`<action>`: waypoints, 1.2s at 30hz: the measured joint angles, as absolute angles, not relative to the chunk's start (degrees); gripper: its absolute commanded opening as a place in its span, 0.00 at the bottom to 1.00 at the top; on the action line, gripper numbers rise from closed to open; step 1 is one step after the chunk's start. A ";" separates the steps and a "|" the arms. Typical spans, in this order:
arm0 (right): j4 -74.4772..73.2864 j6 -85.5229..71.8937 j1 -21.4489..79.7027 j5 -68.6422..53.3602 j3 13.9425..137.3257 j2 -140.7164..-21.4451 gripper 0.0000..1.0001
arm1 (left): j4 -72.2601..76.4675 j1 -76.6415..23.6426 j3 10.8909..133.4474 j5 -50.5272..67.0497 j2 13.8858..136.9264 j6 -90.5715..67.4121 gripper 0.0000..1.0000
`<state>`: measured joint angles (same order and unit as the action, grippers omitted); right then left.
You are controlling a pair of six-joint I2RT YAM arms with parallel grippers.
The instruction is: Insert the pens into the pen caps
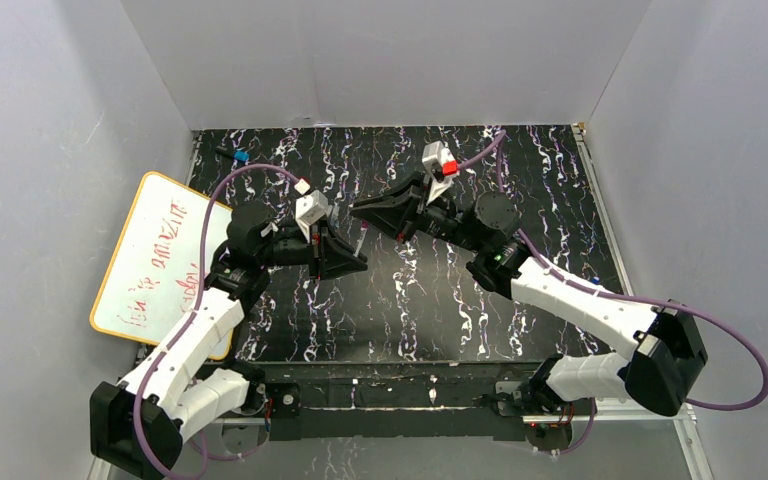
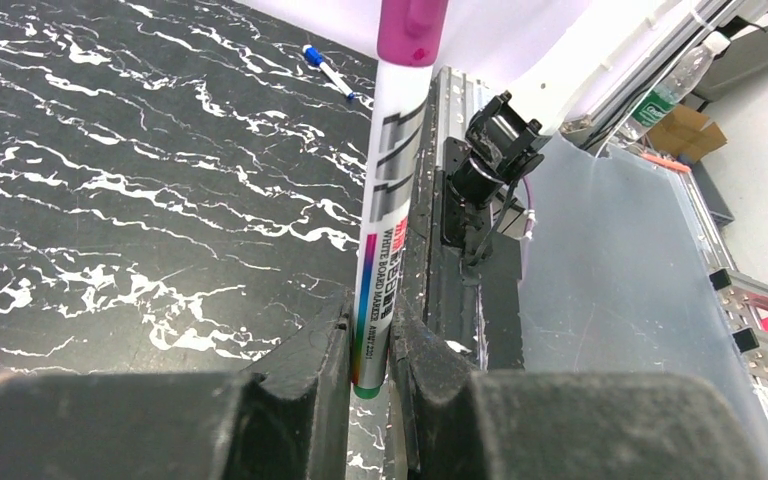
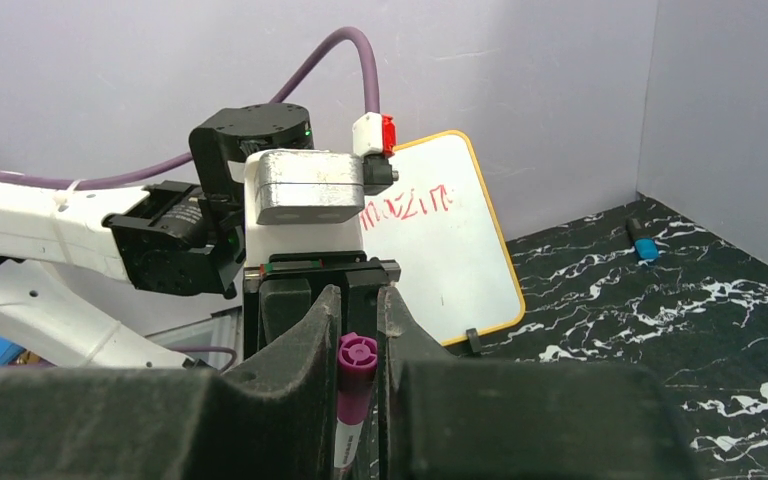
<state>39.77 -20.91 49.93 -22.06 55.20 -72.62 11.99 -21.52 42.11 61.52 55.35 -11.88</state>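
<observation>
- Closest in, the left fingers (image 2: 310, 365) are clamped on the green end of a white pen (image 2: 385, 230), which stands up out of them.
- Opposite, the right fingers (image 3: 305, 335) are closed on the magenta cap (image 3: 357, 352) that sits on the pen's other end. A little of the white barrel shows just below the cap.
- Both sets of fingers face each other above the black marbled surface (image 1: 430, 300), to the right of the whiteboard (image 1: 150, 260). The pen and cap are held between them, off the surface.
- The whiteboard, yellow-edged with red writing, lies at the left edge of the surface.
- Beyond the whiteboard's far corner, near the back wall, lies a short black object with a blue tip (image 1: 238, 156).
- On the side of the surface away from the whiteboard, a second pen (image 2: 328, 72) with a blue cap lies beside the metal rail.
</observation>
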 measured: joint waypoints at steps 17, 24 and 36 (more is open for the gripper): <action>45.10 -22.11 51.44 -18.11 53.36 -73.23 0.01 | 9.04 -19.73 44.64 64.10 56.16 -11.14 0.00; 46.83 -22.04 52.01 -17.12 52.71 -73.63 0.01 | 7.88 -19.09 45.25 64.77 56.16 -10.66 0.00; 47.92 -20.62 52.64 -16.93 52.47 -74.30 0.01 | 4.97 -18.09 46.78 65.67 56.47 -9.23 0.00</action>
